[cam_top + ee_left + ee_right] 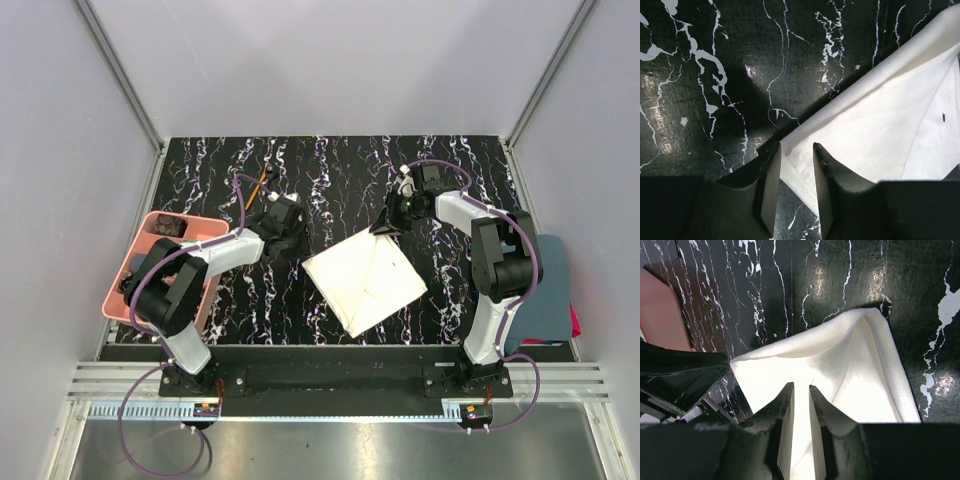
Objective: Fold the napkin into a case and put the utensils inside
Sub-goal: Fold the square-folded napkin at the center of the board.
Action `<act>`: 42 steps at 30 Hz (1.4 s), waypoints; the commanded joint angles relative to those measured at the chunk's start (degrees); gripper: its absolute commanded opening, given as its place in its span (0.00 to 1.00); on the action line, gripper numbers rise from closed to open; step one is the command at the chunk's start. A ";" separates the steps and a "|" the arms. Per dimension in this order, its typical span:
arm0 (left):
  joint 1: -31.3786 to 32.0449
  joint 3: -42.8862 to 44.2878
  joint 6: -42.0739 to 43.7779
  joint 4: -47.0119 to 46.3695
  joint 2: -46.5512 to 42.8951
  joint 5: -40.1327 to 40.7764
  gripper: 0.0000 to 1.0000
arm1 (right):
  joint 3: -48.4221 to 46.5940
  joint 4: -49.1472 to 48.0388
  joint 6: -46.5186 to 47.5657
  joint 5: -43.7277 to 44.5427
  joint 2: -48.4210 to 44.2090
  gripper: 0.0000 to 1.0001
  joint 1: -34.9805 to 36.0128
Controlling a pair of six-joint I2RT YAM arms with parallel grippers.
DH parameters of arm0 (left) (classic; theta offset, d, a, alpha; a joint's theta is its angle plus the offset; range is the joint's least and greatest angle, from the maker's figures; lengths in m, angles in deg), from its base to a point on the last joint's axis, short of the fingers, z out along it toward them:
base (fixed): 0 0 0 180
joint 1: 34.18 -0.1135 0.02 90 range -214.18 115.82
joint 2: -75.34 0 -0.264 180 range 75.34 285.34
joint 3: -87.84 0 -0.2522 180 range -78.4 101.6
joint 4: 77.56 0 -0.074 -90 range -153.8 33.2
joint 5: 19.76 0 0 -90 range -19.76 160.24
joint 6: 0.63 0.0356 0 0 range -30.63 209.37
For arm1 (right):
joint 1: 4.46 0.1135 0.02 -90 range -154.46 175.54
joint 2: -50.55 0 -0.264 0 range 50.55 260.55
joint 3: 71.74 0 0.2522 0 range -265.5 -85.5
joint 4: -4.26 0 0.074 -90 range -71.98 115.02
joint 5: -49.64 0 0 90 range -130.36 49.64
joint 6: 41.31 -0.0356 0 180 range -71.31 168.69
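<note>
The napkin (365, 285) lies as a tilted diamond mid-table, between the two arms, partly folded (one flap is already doubled over, with a crease running from the far corner toward the near left). The left gripper (296, 250) sits at the left corner. Its fingers (767, 190) straddle the tip with a clear gap and the cloth lies flat on the table, so it is not clamped. The right gripper (388, 226) is at the far corner with its jaws narrow but not yet pinched on the cloth, which humps up in front of it. Key relation: the bulk of the cloth lies near and right of the left gripper, and near and left of the right one. The likely next fold pulls a corner inward across the diamond, and neither arm has the grip yet. An orange-handled stick (258, 185) lies far left, well apart from the cloth.
</note>
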 commanded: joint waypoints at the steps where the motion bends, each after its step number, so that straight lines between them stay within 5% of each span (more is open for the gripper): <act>1: 0.16 -0.15 -0.04 -1.71 1.12 0.61 0.34 | 0.05 -1.75 -0.18 -1.29 -0.99 0.26 -0.12; 16: 0.34 -0.85 -0.48 -3.12 1.29 -1.85 0.23 | 0.22 -2.54 -0.53 -1.64 -0.11 0.26 -0.21; 24: 0.42 -2.26 -0.92 -3.29 -3.18 -1.15 0.00 | 0.40 -2.63 -0.44 -1.64 0.33 0.26 -0.12; 42: 0.69 -5.43 -1.01 -2.06 -5.48 0.78 0.00 | -0.39 -3.33 -1.06 -2.43 2.26 0.26 -0.12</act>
